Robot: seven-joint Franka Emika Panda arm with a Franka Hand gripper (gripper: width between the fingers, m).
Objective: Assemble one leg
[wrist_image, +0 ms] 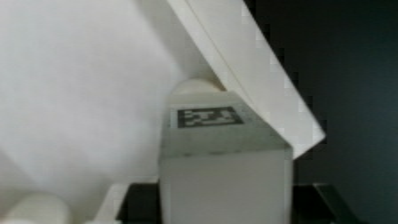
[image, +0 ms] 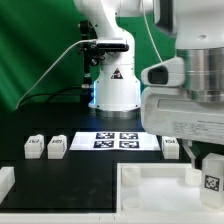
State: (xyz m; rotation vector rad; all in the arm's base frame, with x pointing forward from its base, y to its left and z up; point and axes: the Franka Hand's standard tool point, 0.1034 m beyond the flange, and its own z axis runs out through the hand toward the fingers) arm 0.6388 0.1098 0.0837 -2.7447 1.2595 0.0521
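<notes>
The gripper (image: 205, 166) straddles the leg (image: 211, 180), but whether it is truly clamped I cannot tell. If the hold is loose, the leg could tip or jam against the panel (image: 150, 192), whose edge crowds it in the wrist view. The leg sits at 6 o'clock, directly beneath the gripper.

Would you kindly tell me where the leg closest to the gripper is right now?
The leg is at the exterior view's lower right, just below the gripper, over the right part of the large white panel.
</notes>
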